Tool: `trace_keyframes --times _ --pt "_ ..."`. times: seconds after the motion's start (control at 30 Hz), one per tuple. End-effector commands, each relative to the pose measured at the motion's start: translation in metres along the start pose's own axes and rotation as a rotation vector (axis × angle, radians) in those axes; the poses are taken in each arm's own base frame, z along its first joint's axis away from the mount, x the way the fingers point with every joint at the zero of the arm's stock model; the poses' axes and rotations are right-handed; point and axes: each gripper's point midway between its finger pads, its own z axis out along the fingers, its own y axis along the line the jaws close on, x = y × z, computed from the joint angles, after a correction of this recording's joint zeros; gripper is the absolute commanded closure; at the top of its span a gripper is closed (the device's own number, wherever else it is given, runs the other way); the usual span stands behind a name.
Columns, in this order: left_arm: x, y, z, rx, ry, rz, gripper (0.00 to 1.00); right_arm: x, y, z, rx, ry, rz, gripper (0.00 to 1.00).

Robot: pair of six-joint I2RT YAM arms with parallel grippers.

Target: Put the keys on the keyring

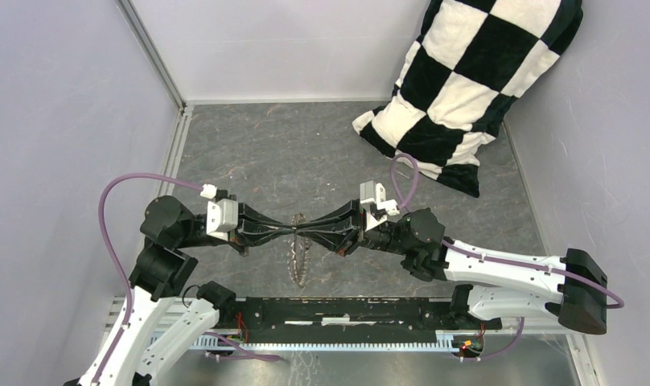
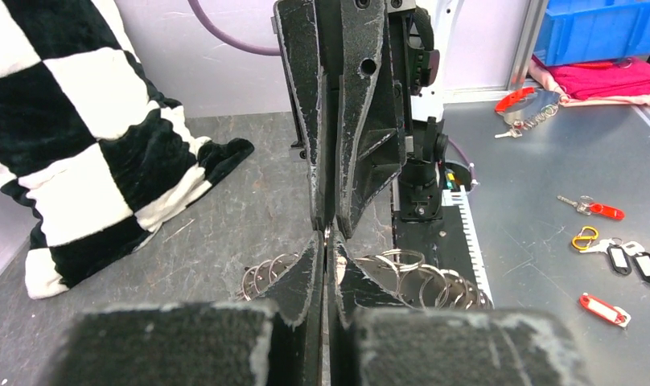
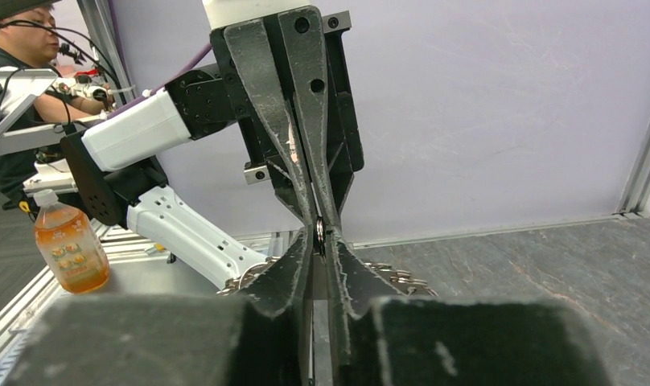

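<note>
While the two arms are meeting tip to tip over the middle of the grey, stone-patterned bench (image 1: 306, 153), the large round metal keyring (image 1: 298, 265), hung densely with small brownish-silver rings, is standing on edge between them. Its lower arc is hanging toward 6 o'clock below the tips; whether it is touching the bench cannot be told. Reaching in from 9 o'clock, the left gripper (image 1: 292, 232) is pinching the ring's wire, its black fingers (image 2: 306, 273) pressed fully together. Reaching in from 3 o'clock, the right gripper (image 1: 305, 233) is facing it. Its fingers (image 3: 294, 269) are drawn almost together, with only a thin slit showing between them and the same stretch of wire sitting at their tips. Both wrist views are showing the two sets of tips nearly touching, with the hung small rings fanning out to either side behind them. A black-and-white chequered plush cushion (image 1: 475, 80) is leaning in the corner at 1 o'clock, well apart from the arms.
</note>
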Motion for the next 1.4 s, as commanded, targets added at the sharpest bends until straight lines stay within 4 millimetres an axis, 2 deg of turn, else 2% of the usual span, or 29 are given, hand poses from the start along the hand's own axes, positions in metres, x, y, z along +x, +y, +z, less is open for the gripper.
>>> trace_keyframes --times 0.0,0.07,0.2,0.53,0.63,0.73,1.07,1.17,1.37 --pt "-0.012 0.001 0.000 -0.015 -0.035 0.026 0.98 -0.011 0.003 0.009 -0.014 -0.002 -0.019 0.91" --pt "-0.013 0.001 0.000 -0.017 -0.036 0.027 0.98 -0.007 0.002 0.009 -0.011 0.021 -0.017 0.92" --pt "-0.014 0.001 -0.001 -0.018 -0.038 0.032 0.98 -0.002 0.004 0.011 -0.024 0.054 -0.011 0.83" --pt "-0.019 0.000 -0.001 -0.016 -0.042 0.034 0.98 0.001 0.004 0.003 -0.020 0.062 -0.020 0.81" --pt "-0.021 0.000 -0.001 -0.014 -0.047 0.036 0.98 0.004 0.006 0.001 -0.027 0.069 -0.013 0.72" --pt "-0.023 -0.002 -0.001 -0.004 -0.049 0.040 0.98 0.005 0.006 -0.001 -0.025 0.067 -0.009 0.69" --pt "-0.023 -0.018 -0.001 0.082 -0.045 0.011 0.98 0.004 -0.001 -0.009 0.025 0.044 -0.017 0.66" --pt "-0.021 -0.019 -0.001 0.093 -0.039 0.009 0.98 0.000 0.000 -0.010 0.019 0.025 -0.017 0.68" --pt "-0.020 -0.020 -0.001 0.096 -0.038 0.014 0.98 -0.004 0.006 -0.007 -0.011 0.001 -0.002 0.86"
